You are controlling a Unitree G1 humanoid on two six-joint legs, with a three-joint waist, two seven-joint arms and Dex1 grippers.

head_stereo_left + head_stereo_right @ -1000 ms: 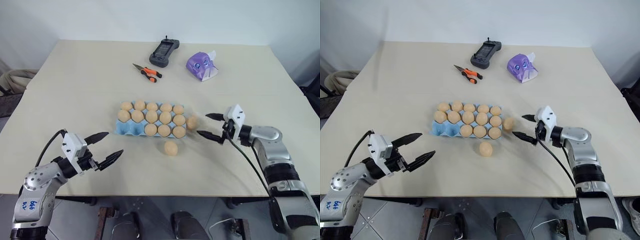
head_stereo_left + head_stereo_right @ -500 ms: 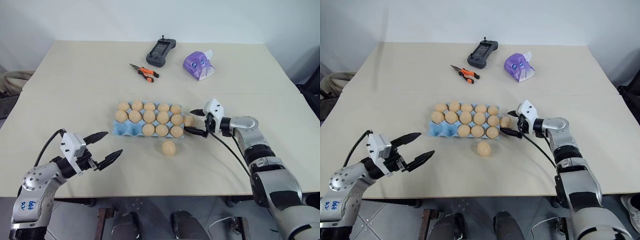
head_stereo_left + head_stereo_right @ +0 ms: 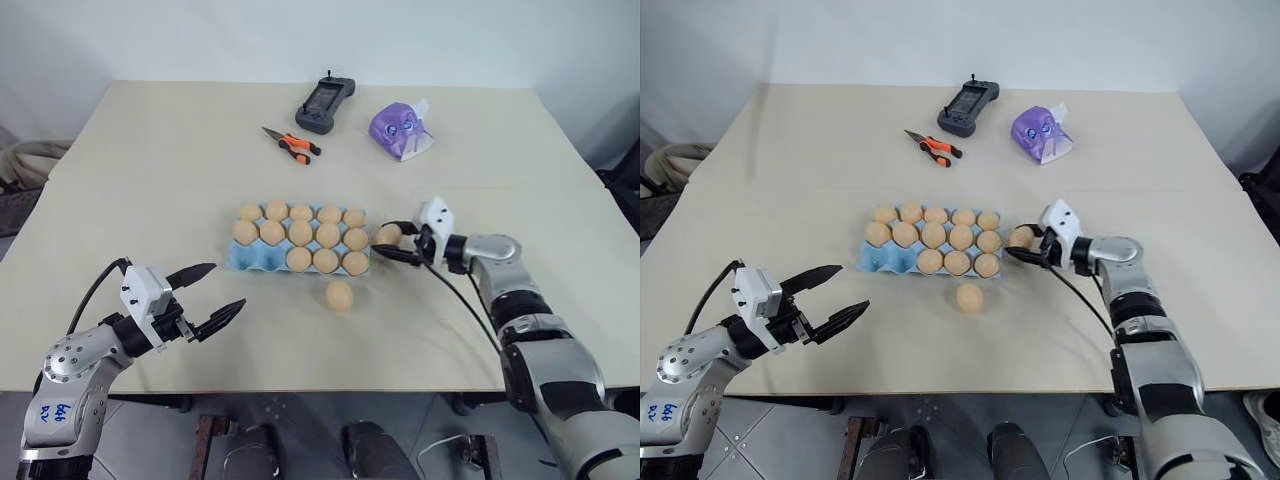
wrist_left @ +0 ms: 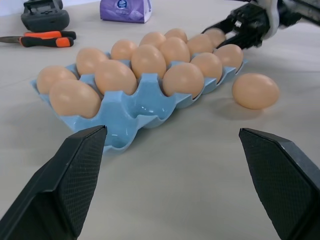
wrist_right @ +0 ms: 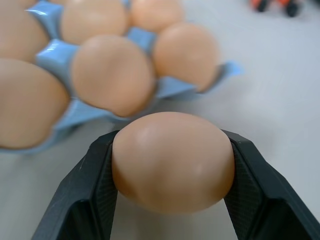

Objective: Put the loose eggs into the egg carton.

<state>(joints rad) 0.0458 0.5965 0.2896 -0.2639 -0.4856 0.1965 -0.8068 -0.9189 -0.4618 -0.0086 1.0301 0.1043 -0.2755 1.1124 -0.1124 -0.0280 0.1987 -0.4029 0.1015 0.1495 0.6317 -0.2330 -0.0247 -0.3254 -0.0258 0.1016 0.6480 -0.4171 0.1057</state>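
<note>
— Where does everything sit on the table?

— The light blue egg carton lies mid-table, its long side running left to right. Thirteen of its cups hold eggs; the two empty ones are at the left end of the near row, the end closest to the left arm. Far behind it lie a black handheld controller, orange-handled pliers and a purple-white packet — none of them part of the job.

— And the loose eggs?

— Two. One egg on the table lies just in front of the carton's near-right corner, apart from it. The other egg is at the carton's right end, pinched between the two black fingers of the right gripper — the pads press on both flanks of it.

— The left gripper?

— The left gripper hovers near the table's front-left edge, fingers spread wide, nothing between them, well apart from the carton.

— So what does the coming move turn on?

— The held egg is at the carton's right end, the free cups at the left — my judgement is that the right arm must carry it across the filled near row, over the other eggs. The left arm is nearer the empty cups, but its gripper is empty.
</note>
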